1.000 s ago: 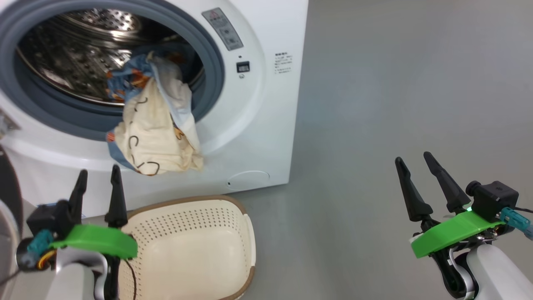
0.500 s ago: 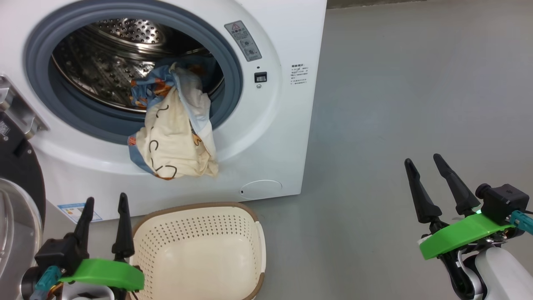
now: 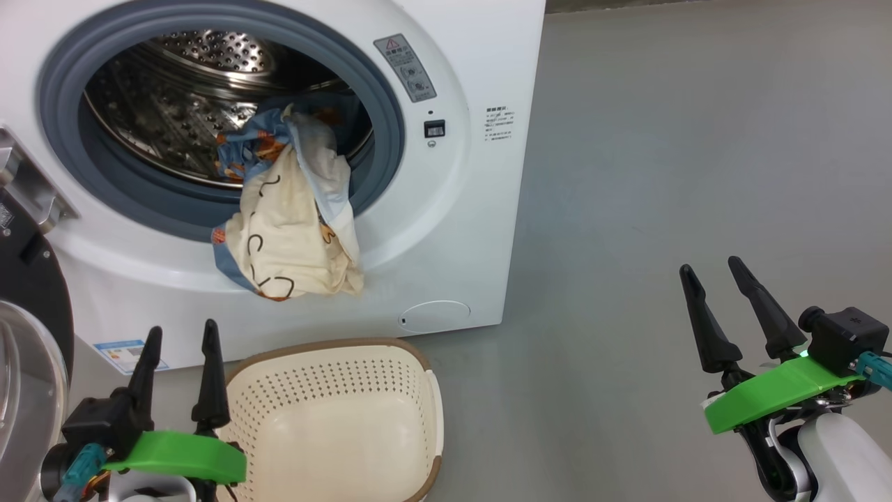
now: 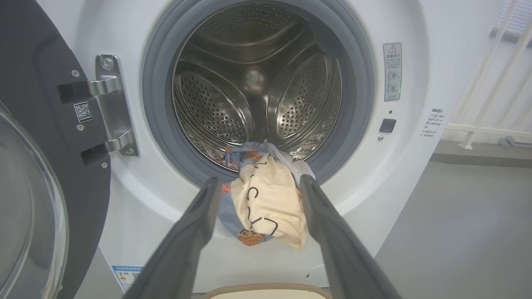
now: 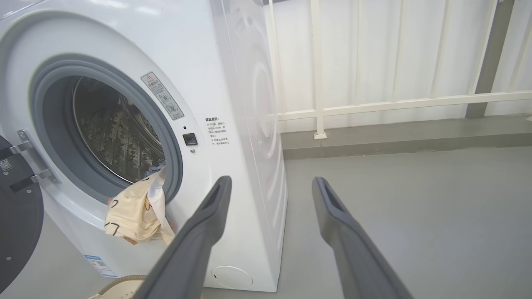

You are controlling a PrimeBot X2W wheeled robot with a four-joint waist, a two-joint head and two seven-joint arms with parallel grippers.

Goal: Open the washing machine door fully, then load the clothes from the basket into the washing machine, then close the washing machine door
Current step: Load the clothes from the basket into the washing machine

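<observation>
The white washing machine stands with its black round door swung wide open to the left, hinge showing. The clothes, cream and light blue, hang half out of the drum over the grey gasket lip. Below sits the cream basket, with nothing in it. My left gripper is open at the basket's left, fingers pointing up at the clothes. My right gripper is open over bare floor to the right; in its wrist view the clothes hang left of its fingers.
Grey floor spreads to the machine's right. A white railing and a low kerb run behind the machine. A round white hatch sits low on the machine's front.
The head camera shifted, so the machine now sits further right and lower in view. Both grippers stay open; the clothes hang as before.
</observation>
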